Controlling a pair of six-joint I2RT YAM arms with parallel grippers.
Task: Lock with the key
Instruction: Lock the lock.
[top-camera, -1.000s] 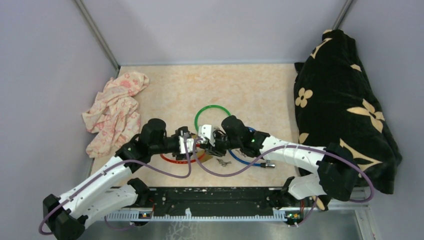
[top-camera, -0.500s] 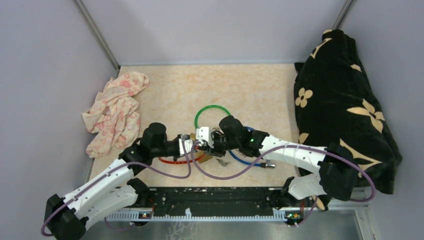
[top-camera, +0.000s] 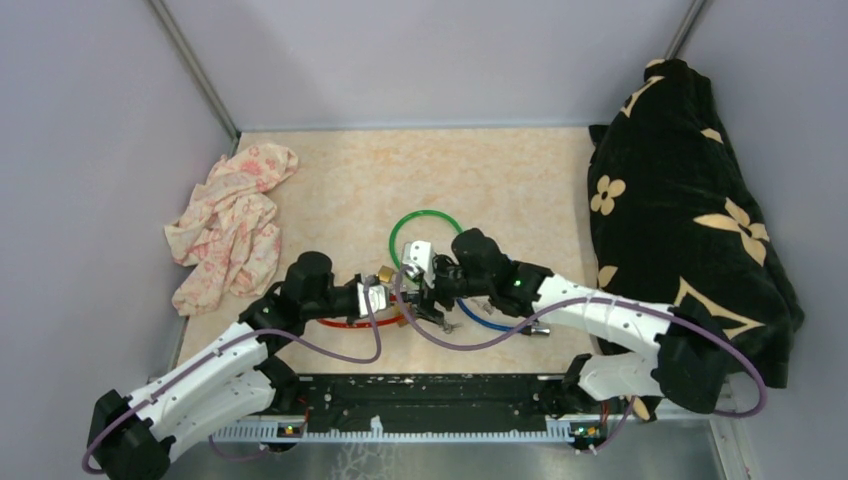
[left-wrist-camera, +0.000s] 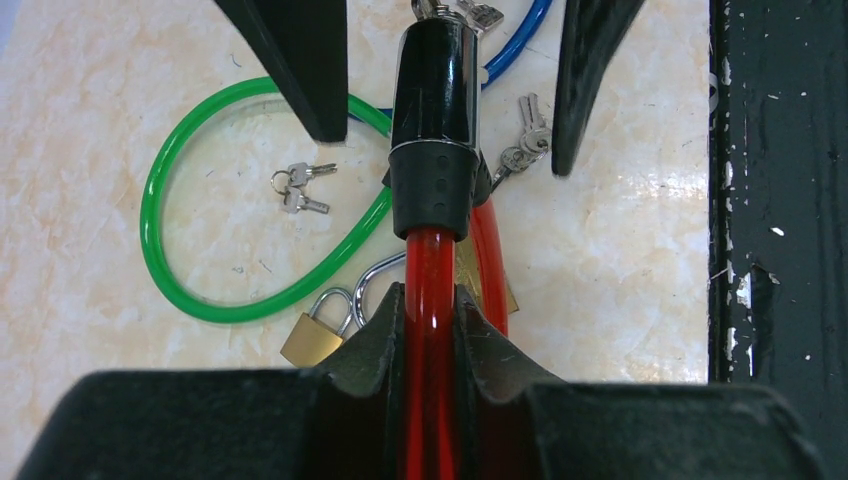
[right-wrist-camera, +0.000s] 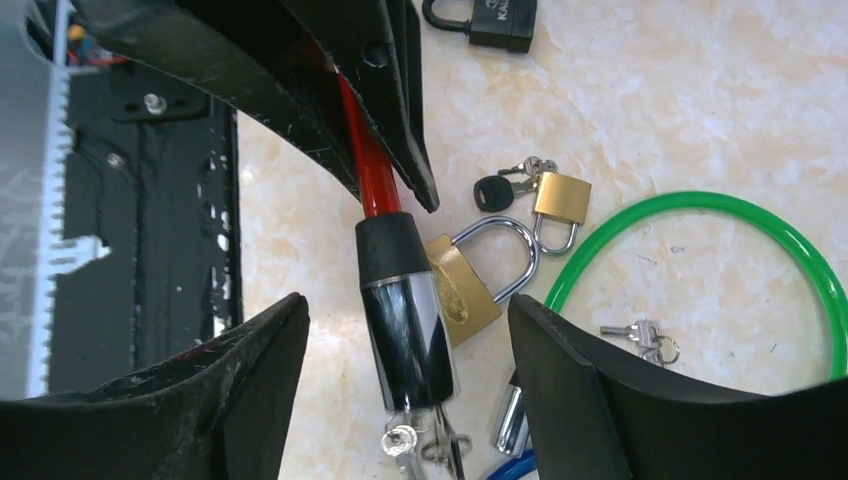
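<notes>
The red cable lock ends in a black and chrome cylinder that points away from my left gripper. That gripper is shut on the red cable just behind the cylinder. A key on a small ring sticks in the cylinder's far end. My right gripper is open, its fingers standing on either side of the cylinder without touching it. In the top view both grippers meet near the table's front middle.
A green cable loop and a blue cable lie around the grippers. Brass padlocks, a black padlock and loose keys lie beneath. A floral cloth is left, a black flowered blanket right.
My left gripper has shut on the red cable. My right gripper has opened, letting go at the lock's cylinder, and shifted slightly back.
</notes>
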